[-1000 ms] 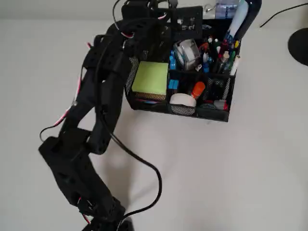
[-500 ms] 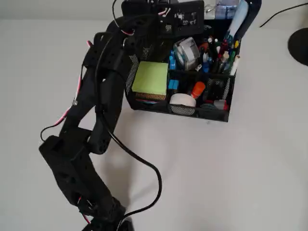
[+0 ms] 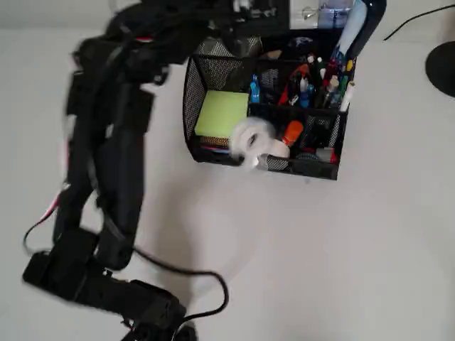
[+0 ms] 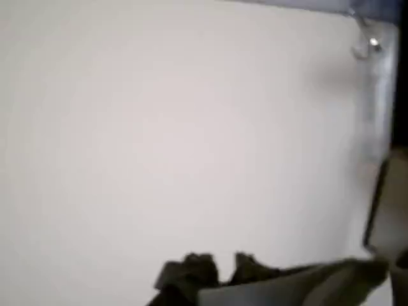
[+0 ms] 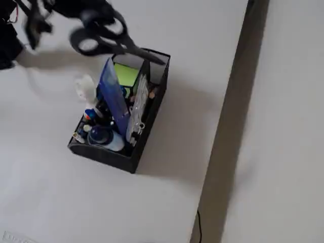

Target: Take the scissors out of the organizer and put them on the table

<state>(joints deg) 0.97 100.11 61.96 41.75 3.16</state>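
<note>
Scissors (image 5: 104, 39) are out of the organizer (image 5: 144, 126) and up in the air: fixed view shows the dark loop handles blurred at the upper left w/ the blades angling down-right, tips over the organizer's far rim. Arm end holding them is a dark smear; the claw (image 5: 76, 17) appears clamped on the handle end, since the scissors hang there w/ nothing else under them, but the fingers themselves are too blurred to make out. Overhead view: arm (image 3: 114, 163) swung toward the left side of the tabletop (image 3: 320, 263), heavy motion blur. A clear tape roll (image 3: 250, 136) shows blurred at the organizer's front rim, maybe knocked loose, can't tell. Progress, as I judge it: extraction done, approx. halfway. Left: carry clear of the organizer, lower to bare tabletop, let go.
</note>
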